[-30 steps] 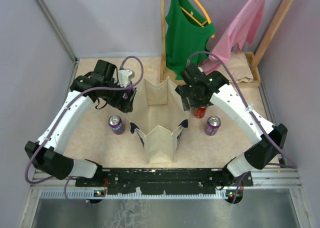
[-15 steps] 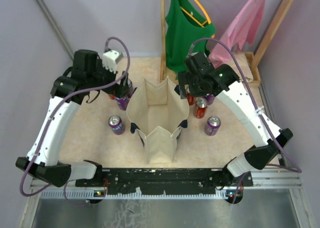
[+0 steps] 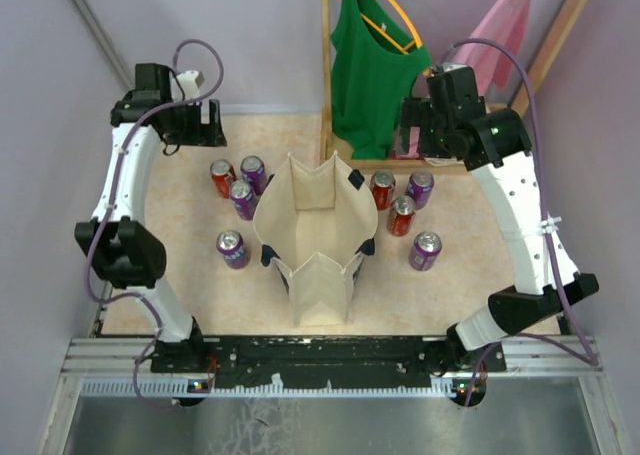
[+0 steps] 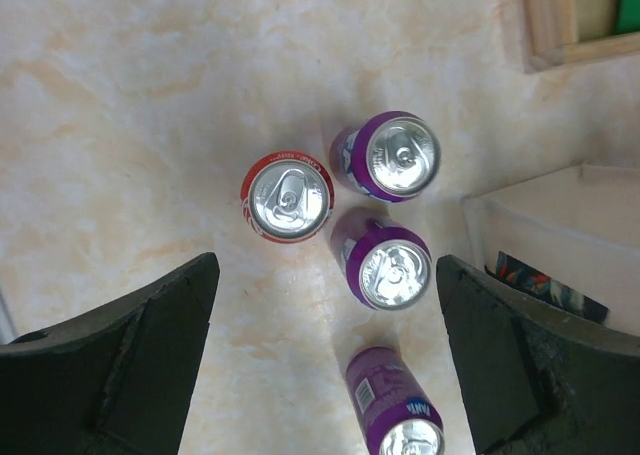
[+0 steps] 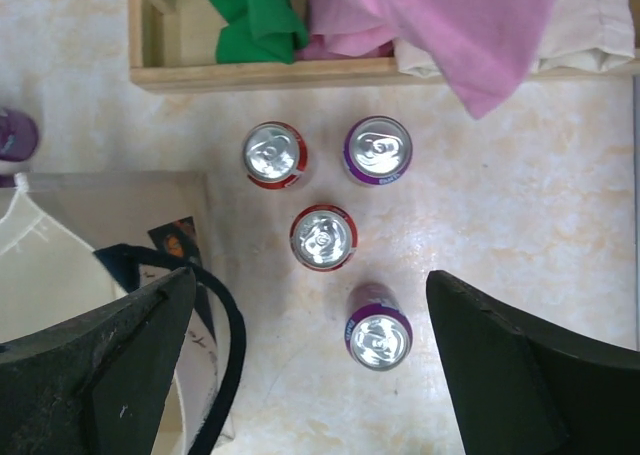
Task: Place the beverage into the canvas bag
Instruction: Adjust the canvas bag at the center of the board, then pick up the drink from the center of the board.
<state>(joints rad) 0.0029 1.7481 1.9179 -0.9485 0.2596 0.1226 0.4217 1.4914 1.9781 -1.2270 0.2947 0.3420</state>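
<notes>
The cream canvas bag (image 3: 312,237) stands open and upright mid-table, and its navy handles (image 5: 226,347) hang at its rim. Several cans stand left of it: a red one (image 4: 287,199) and three purple ones (image 4: 392,157), (image 4: 388,267), (image 4: 395,417). More stand right of it: two red (image 5: 274,155), (image 5: 323,237) and two purple (image 5: 377,151), (image 5: 379,333). My left gripper (image 4: 325,280) is open and empty, high above the left cans (image 3: 242,198). My right gripper (image 5: 310,287) is open and empty, high above the right cans (image 3: 402,215). The bag's inside looks empty from above.
A wooden rack (image 3: 325,65) stands at the back with a green top (image 3: 372,65) and a pink garment (image 3: 480,60) hanging. Its base frame (image 5: 260,73) lies just behind the right cans. A folded beige cloth (image 5: 590,35) rests in it. Grey walls close both sides.
Both arms have lifted away from the bag's rim and swung back and outward. The cans beside the bag, earlier covered by the grippers, now show.
</notes>
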